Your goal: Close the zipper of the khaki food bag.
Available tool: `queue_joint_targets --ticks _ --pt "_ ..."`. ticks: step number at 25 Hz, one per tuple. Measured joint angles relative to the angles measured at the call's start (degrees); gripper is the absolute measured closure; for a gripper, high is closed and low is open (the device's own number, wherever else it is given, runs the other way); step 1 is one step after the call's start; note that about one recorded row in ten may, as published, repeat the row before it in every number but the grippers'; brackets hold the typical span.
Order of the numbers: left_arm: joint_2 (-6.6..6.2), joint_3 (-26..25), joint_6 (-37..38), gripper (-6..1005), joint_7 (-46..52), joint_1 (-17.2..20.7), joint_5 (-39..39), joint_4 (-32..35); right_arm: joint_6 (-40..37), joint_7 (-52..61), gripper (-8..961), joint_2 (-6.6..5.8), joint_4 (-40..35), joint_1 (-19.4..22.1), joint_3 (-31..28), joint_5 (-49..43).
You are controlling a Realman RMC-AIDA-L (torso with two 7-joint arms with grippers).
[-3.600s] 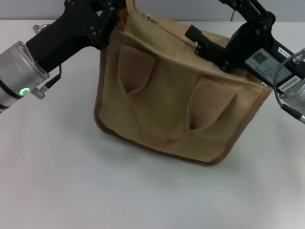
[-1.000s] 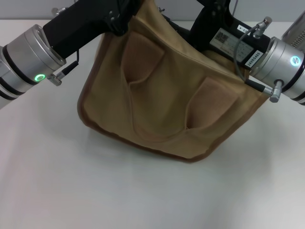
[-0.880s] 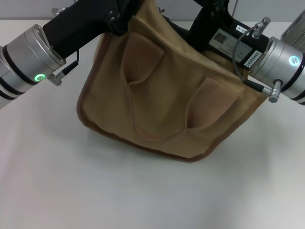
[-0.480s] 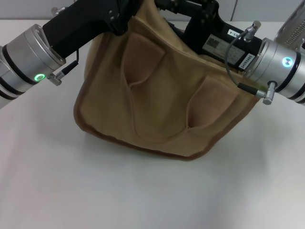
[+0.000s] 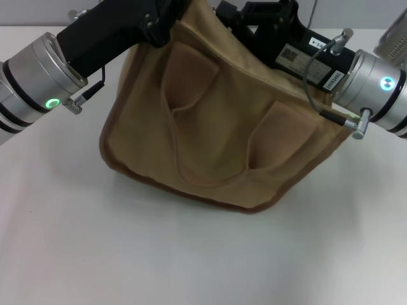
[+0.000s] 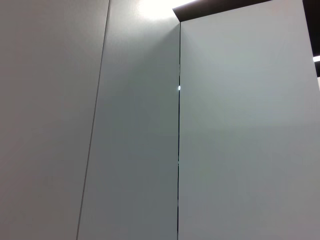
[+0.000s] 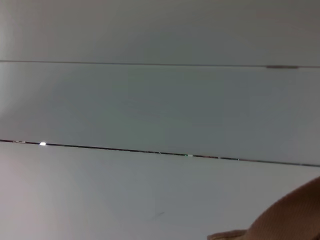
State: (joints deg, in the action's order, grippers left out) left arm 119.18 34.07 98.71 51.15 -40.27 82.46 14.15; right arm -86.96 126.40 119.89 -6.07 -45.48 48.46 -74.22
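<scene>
On the white desk [image 5: 191, 260], toward the far middle, the boxy tan canvas khaki food bag [image 5: 219, 133] with darker brown edge piping is sitting tilted, its near face showing one soft fabric handle. The left hand [image 5: 166, 14], black, is reaching in from the left and meeting the bag's far-left top corner, where the fabric is rising to a peak; cannot tell whether its grip is wide, narrow or clamped, as the tips are running off the far edge of the head view. The right hand [image 5: 236, 14], also black, is lying across the bag's far top edge, coming in from the right, its silver arm [image 5: 372, 92] with a lit ring trailing off right; its grip is likewise hidden behind the bag's rim. The zipper is not showing from here. In the right wrist view, only a corner of tan fabric [image 7: 287, 215] is peeking against grey wall panels [image 7: 150, 100]; the left wrist view is showing panels only.
</scene>
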Motion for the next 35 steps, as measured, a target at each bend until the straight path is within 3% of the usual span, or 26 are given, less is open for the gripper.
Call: queue_joint_targets --ticks 4,10,15,16,18,21,22,25,26,29,31,35 --pt "0.0 -0.05 -0.12 981 -0.01 0.03 0.0 0.0 -0.16 -2.11 950 0.0 -0.1 0.39 -0.57 0.22" --pt "0.0 -0.06 -0.29 980 -0.07 0.14 0.0 0.0 -0.73 -8.21 955 -0.01 -0.6 0.93 -1.64 0.28" --pt "0.0 -0.13 -0.32 980 -0.09 0.29 -0.01 0.0 -3.32 -21.72 933 -0.01 -1.21 3.23 -4.62 2.5" --pt "0.0 -0.15 -0.36 980 -0.09 0.36 0.0 0.0 -6.39 -30.43 929 -0.01 -1.51 4.7 -5.17 4.98" --pt "0.0 -0.15 -0.39 980 -0.09 0.41 0.0 0.0 -7.47 -33.52 920 -0.02 -1.84 5.24 -5.24 5.64" --pt "0.0 -0.15 -0.43 980 -0.09 0.57 -0.21 -0.47 -11.21 -50.62 907 -0.01 -4.9 7.79 -4.68 6.44" --pt "0.0 -0.15 -0.43 980 -0.09 0.57 -0.21 -0.47 -11.21 -50.62 903 -0.01 -4.9 7.79 -4.68 6.44" --pt "0.0 -0.06 -0.41 980 -0.09 0.66 -0.48 -0.74 -10.89 -64.78 889 0.05 -4.6 8.34 -4.5 6.12" --pt "0.0 -0.01 -0.24 980 -0.09 0.72 -0.48 -0.89 -10.01 -74.39 885 0.06 -3.2 8.35 -4.6 6.19" --pt "0.0 -0.02 -0.14 980 -0.09 0.72 -0.48 -1.17 -9.45 -83.61 872 0.06 -1.76 8.06 -4.79 6.27" --pt "0.0 -0.08 -0.05 980 -0.04 0.72 -0.48 -1.41 -9.13 -95.19 793 0.05 0.31 7.2 -4.94 6.28" --pt "-0.01 0.06 -0.03 980 0.21 0.72 -0.49 -1.42 -9.5 -103.72 667 0.04 2.54 6.43 -4.91 6.29"
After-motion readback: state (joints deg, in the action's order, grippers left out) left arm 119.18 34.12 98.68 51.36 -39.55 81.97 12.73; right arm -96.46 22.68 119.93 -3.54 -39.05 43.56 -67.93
